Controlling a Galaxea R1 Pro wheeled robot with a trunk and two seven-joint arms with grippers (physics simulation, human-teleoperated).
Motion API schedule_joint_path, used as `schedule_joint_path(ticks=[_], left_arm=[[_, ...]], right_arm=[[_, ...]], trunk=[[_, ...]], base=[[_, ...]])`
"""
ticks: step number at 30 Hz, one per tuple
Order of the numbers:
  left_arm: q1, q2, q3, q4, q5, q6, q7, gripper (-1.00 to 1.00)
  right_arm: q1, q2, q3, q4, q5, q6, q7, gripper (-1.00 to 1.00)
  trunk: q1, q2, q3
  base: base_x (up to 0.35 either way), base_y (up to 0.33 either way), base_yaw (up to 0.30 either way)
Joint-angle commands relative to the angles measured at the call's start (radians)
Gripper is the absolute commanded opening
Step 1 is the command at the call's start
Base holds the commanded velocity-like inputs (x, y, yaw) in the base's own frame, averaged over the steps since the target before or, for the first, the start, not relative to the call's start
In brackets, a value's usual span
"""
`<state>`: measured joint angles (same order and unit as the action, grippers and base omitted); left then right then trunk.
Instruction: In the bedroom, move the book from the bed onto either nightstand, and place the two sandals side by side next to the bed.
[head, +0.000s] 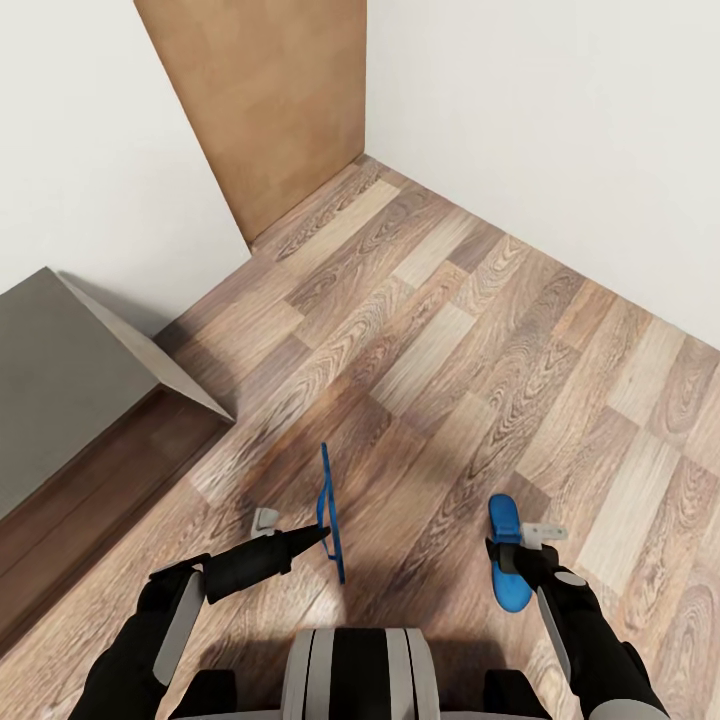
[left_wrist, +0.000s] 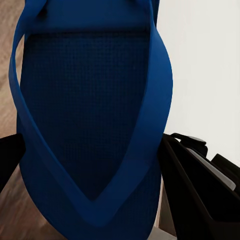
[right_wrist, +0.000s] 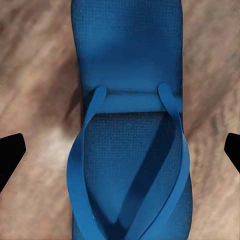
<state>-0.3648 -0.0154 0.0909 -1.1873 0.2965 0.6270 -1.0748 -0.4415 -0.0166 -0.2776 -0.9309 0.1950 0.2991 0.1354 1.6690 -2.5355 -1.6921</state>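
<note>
From the head camera, wood planks of the floor are running diagonally toward a corner where two white walls are meeting beside a plain brown door. At the left edge, the grey top of a nightstand is sitting over its dark brown front. The left gripper is holding one blue sandal turned on edge above the floor, its fingers pinching the sandal. The other sandal is lying flat on the planks well to the right, with the right gripper hanging right over it.

The left wrist camera is looking into the held sandal, straps facing the lens, a black finger pressing along one side, white wall behind.

In the right wrist camera, the second sandal is resting strap-side up on the floor, the two black fingertips spreading wide on either side without touching it.
</note>
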Motion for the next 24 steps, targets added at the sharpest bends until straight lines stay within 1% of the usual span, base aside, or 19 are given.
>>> schedule_joint_path(ticks=[1,5,12,19,24], left_arm=[[0.000,0.000,0.002,0.000,0.001,0.007,-0.004,-1.00],[0.000,-0.001,0.001,0.000,0.001,0.008,-0.004,-1.00],[0.000,0.000,0.001,0.000,0.001,0.008,-0.004,-1.00],[0.000,-0.001,0.001,0.000,0.001,0.008,-0.004,-1.00],[0.000,-0.001,0.001,0.000,0.001,0.008,-0.004,-1.00]], right_arm=[[0.000,0.001,-0.003,-0.002,0.011,0.005,0.009,1.00],[0.000,0.001,-0.003,-0.002,0.011,0.005,0.009,1.00],[0.000,0.000,-0.003,-0.003,0.011,0.005,0.009,1.00],[0.000,0.000,-0.003,-0.007,0.011,0.005,0.009,1.00],[0.000,0.000,-0.003,-0.008,0.011,0.005,0.009,1.00]], trunk=[[0.000,0.000,0.000],[0.000,0.000,0.000],[0.003,-0.002,-0.028],[0.003,-0.002,-0.028],[0.005,-0.003,-0.047]], base=[[0.007,0.000,0.000],[0.002,0.000,0.000],[0.000,0.000,0.000],[0.000,0.000,0.000],[0.000,0.000,0.000]])
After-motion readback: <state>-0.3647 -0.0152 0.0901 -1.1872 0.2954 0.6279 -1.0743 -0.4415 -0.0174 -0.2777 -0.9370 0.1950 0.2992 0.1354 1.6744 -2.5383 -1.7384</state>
